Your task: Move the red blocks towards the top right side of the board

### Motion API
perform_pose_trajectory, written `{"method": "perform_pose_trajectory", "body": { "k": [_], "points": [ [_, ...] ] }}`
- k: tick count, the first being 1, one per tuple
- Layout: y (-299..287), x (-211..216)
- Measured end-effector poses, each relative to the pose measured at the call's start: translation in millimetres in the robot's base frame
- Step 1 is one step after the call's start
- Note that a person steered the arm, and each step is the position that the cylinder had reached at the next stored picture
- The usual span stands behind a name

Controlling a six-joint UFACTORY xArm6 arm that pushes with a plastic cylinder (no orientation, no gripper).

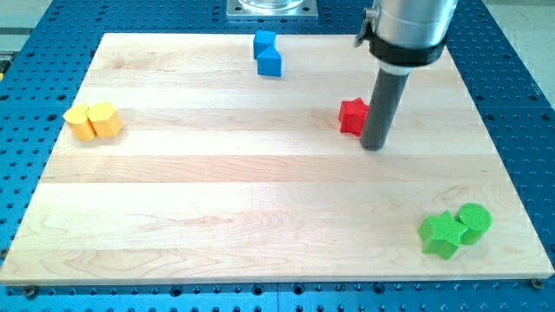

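My tip (374, 146) rests on the counter (217, 182), touching the red star block (352, 116) at its right; it grips nothing. Bare wood lies beyond, toward the far right edge; block's long axis indiscernible

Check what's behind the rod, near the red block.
Part of the red star block shows left of my tip. The rod covers its right edge, so any second red block there is hidden.

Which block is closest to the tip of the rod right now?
The red block, right beside my tip on its left. The blue, yellow and green blocks all sit far off near the board's edges.
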State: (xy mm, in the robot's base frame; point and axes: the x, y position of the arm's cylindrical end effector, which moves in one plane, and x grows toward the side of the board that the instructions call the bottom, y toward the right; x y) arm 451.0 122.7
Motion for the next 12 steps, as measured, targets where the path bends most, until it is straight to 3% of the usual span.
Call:
{"method": "perform_pose_trajectory", "body": {
  "k": [2,4,6,8,10,12],
  "points": [
    [-15,-70],
    [37,-65],
    [38,-146],
    [-60,-115],
    [-39,-145],
    [23,-168]
  ]
}}
